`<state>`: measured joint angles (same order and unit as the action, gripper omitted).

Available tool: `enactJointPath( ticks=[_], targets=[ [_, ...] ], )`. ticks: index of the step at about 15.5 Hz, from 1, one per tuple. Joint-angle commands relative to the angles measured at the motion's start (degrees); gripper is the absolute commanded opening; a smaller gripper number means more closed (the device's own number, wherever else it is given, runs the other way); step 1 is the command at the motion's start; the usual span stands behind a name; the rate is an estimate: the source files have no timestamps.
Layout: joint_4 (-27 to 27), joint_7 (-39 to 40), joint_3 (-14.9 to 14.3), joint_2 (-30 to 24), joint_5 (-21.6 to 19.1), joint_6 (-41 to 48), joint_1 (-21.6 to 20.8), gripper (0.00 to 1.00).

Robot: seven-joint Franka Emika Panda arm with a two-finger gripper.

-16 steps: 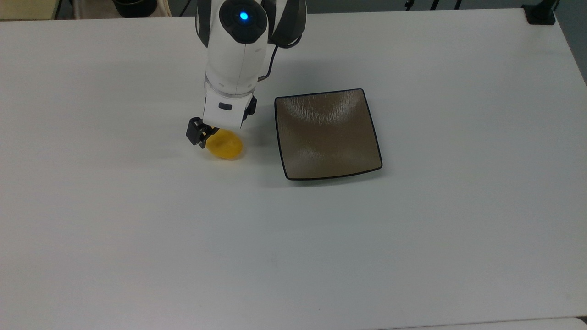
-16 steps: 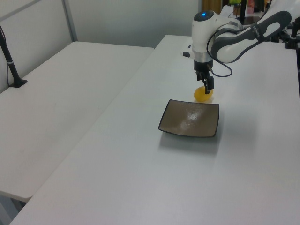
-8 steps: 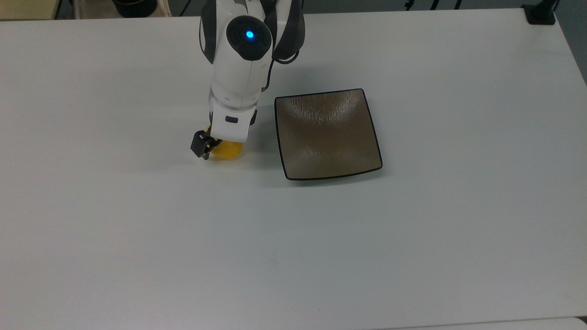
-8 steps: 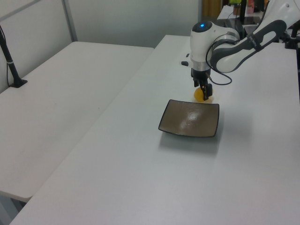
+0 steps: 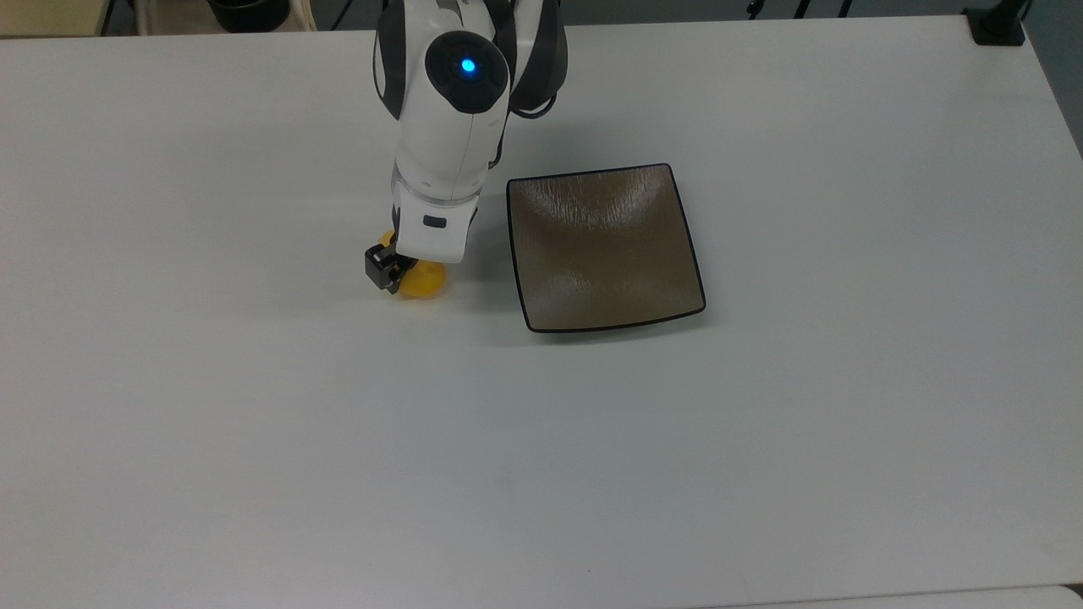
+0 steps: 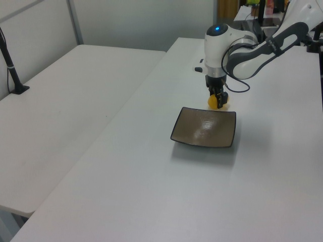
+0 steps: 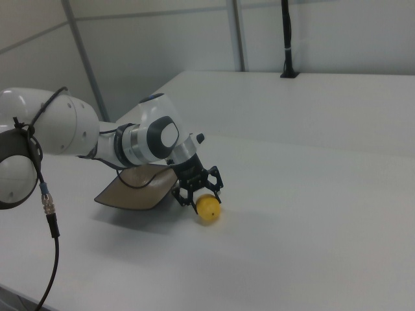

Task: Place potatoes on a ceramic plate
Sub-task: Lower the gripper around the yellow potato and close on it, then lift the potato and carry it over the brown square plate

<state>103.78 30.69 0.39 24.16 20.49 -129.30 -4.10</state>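
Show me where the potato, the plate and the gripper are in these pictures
potato [image 7: 209, 207], right view, on its yellow front.
ceramic plate [image 5: 605, 254], top view, on its dished centre.
gripper [image 7: 198, 188], right view, midway between the fingertips, just above the potato.

The surface [image 5: 254, 440] looks like smooth, matt white laminate with only a soft, diffuse sheen. On it, the ceramic plate [image 5: 605, 247] is glossy, its brown-grey glaze catching pale streaky highlights, edged by a thin darker black rim. Just beside the ceramic plate, the potato [image 5: 423, 279] has a bright yellow skin that reads as smooth and slightly waxy, like plastic. Above the potato, the arm's casing [image 5: 448, 127] is glossy white plastic with dark grey matt sections, and the gripper [image 7: 198, 188] is matt black.
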Motion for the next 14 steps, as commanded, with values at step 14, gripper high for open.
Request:
enactJointPath(
  ticks=[14],
  targets=[
    [-3.4, -26.0, 2.5, -8.1, -8.5, 7.1, -0.6, 0.35]
  ],
)
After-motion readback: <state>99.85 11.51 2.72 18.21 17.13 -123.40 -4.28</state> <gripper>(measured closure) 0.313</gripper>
